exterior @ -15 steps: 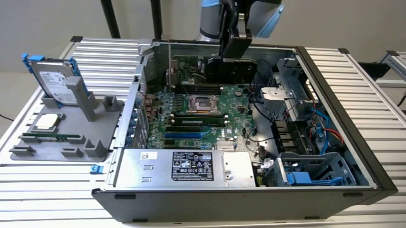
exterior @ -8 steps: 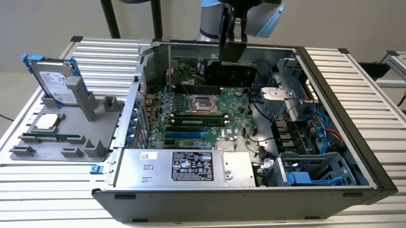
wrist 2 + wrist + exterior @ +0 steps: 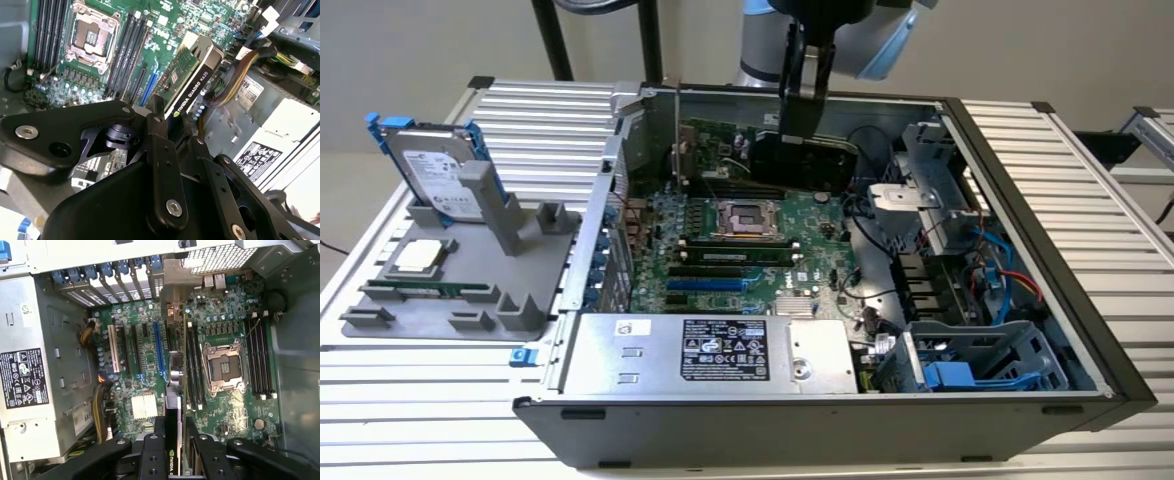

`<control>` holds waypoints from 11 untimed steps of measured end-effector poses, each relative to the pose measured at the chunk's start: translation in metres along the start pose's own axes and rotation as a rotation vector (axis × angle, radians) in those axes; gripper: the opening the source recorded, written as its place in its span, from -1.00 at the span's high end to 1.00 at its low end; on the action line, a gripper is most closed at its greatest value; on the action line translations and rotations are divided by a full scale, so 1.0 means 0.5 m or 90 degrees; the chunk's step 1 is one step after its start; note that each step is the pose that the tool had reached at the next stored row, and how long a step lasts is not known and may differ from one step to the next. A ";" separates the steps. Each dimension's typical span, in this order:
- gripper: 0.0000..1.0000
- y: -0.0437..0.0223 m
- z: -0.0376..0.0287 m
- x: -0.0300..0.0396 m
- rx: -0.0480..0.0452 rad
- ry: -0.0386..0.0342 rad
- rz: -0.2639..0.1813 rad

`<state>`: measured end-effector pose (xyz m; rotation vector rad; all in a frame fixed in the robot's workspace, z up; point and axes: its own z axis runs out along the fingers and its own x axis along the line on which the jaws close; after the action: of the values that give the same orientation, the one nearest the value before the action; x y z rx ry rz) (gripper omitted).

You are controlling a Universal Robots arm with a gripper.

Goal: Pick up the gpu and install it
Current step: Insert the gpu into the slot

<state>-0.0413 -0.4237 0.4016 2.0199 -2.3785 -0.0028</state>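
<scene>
Pick-up is done: the gripper [image 3: 798,122] pinches the gpu [image 3: 806,162] between its fingers over the motherboard [image 3: 821,262], at one o'clock from the processor socket [image 3: 750,213] in the exterior view, not yet seated in any slot.

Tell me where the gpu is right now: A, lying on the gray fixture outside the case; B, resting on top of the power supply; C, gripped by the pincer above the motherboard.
C: the pincer is shut on the gpu over the motherboard.
</scene>
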 end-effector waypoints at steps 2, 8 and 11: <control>1.00 0.000 0.000 0.000 0.0000 -0.0001 0.001; 1.00 0.000 0.002 0.000 0.0001 -0.0003 0.001; 1.00 0.000 0.005 0.000 0.0000 -0.0001 0.001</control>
<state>-0.0413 -0.4237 0.3992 2.0177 -2.3806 -0.0030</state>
